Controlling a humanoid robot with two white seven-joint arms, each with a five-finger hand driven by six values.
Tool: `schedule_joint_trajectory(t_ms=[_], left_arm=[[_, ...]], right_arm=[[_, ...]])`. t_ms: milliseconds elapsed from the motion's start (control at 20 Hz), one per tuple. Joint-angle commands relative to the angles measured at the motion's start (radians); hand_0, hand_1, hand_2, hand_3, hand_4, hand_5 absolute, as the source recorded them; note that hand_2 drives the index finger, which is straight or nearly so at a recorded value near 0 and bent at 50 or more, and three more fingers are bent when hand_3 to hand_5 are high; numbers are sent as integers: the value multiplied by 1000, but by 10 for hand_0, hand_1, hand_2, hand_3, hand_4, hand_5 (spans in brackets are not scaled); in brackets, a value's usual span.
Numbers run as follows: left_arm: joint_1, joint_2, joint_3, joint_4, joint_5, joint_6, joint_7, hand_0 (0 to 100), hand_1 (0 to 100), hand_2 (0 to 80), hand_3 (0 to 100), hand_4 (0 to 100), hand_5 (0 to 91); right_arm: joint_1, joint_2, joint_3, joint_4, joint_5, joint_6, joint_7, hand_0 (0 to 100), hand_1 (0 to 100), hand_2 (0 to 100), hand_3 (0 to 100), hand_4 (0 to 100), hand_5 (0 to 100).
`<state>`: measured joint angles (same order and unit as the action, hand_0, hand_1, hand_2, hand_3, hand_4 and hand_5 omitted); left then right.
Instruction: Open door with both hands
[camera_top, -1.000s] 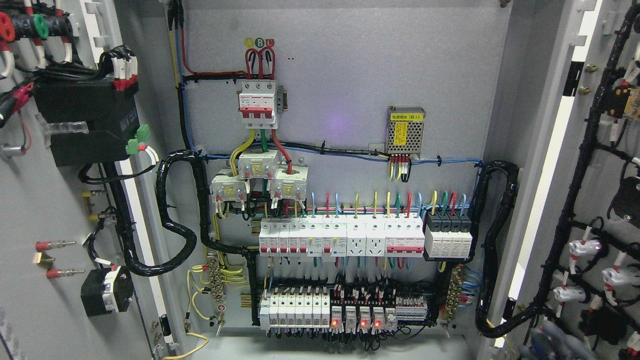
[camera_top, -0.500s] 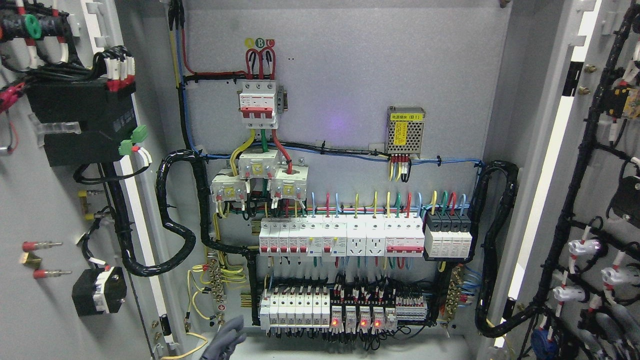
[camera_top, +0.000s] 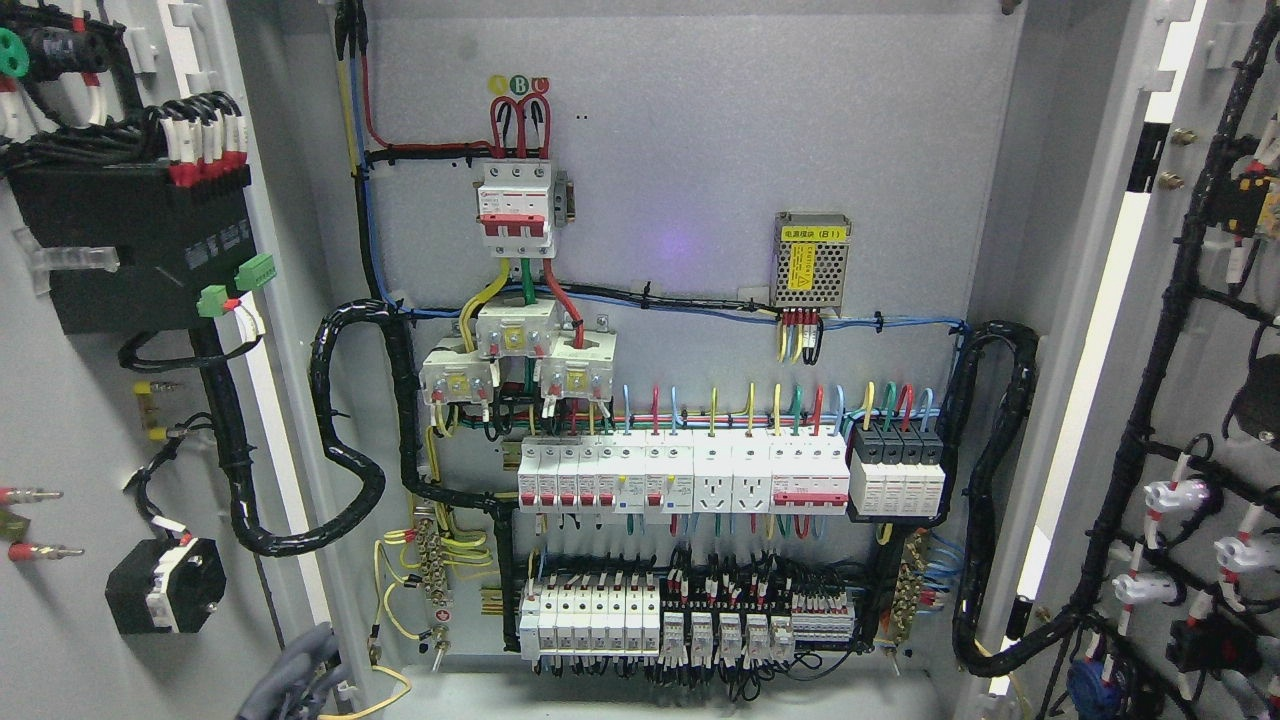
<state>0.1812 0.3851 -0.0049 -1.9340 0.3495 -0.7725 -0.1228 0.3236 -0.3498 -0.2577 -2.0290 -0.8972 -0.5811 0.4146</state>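
The left hand (camera_top: 295, 678) shows only at the bottom edge of the head view, low on the left; its grey fingers (camera_top: 310, 650) are bunched against the lower inner edge of the left door (camera_top: 70, 400), but whether they grip that edge or merely rest on it cannot be told; a bit of the right hand shows at the bottom right corner.

Both doors stand swung wide; the left door rises above and to the left of the fingers, carrying a black module (camera_top: 130, 250) with green plugs high up and a black rotary switch back (camera_top: 163, 585) just up and left of the fingers; a thick black cable loom (camera_top: 345, 440) loops from that door into the cabinet, above the fingers; a yellow wire (camera_top: 385, 690) curls just to their right.

The right door (camera_top: 1200, 400) is far to the right of the fingers, lined with black wiring and white-capped lamp backs.

Between the doors the cabinet back panel (camera_top: 700, 150) is open to view; a red-and-white main breaker (camera_top: 514, 205) sits high up, a meshed power supply (camera_top: 812, 262) further right, a row of white breakers and sockets (camera_top: 680, 478) at mid height, and a lower row of relays (camera_top: 725, 635) to the right of the fingers.
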Motion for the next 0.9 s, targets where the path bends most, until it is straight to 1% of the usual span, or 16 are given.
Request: schedule_joint_trajectory(t_ms=[0, 150, 300, 450, 600, 750, 850], left_arm=[[64, 80, 273, -30, 85, -758, 8, 0, 0, 0, 0, 0, 0], [61, 81, 321, -1, 117, -758, 8, 0, 0, 0, 0, 0, 0], [34, 95, 359, 78, 138, -758, 8, 0, 0, 0, 0, 0, 0], [-20, 133, 373, 163, 160, -757, 9, 0, 0, 0, 0, 0, 0], [-61, 179, 399, 255, 186, -754, 8, 0, 0, 0, 0, 0, 0], [-97, 216, 434, 374, 189, -754, 8, 0, 0, 0, 0, 0, 0], [-109, 239, 466, 452, 189, -752, 8, 0, 0, 0, 0, 0, 0]], right_arm=[[31, -11, -123, 73, -74, 0, 0, 0, 0, 0, 0, 0, 0], [29, -17, -152, 128, -108, 0, 1, 0, 0, 0, 0, 0, 0], [26, -20, -189, 159, -129, 0, 0, 0, 0, 0, 0, 0, 0], [26, -21, -198, 171, -135, 0, 0, 0, 0, 0, 0, 0, 0], [26, -20, -222, 182, -135, 0, 0, 0, 0, 0, 0, 0, 0], [28, -21, -244, 197, -158, 0, 0, 0, 0, 0, 0, 0, 0], [28, -23, -245, 220, -180, 0, 0, 0, 0, 0, 0, 0, 0]])
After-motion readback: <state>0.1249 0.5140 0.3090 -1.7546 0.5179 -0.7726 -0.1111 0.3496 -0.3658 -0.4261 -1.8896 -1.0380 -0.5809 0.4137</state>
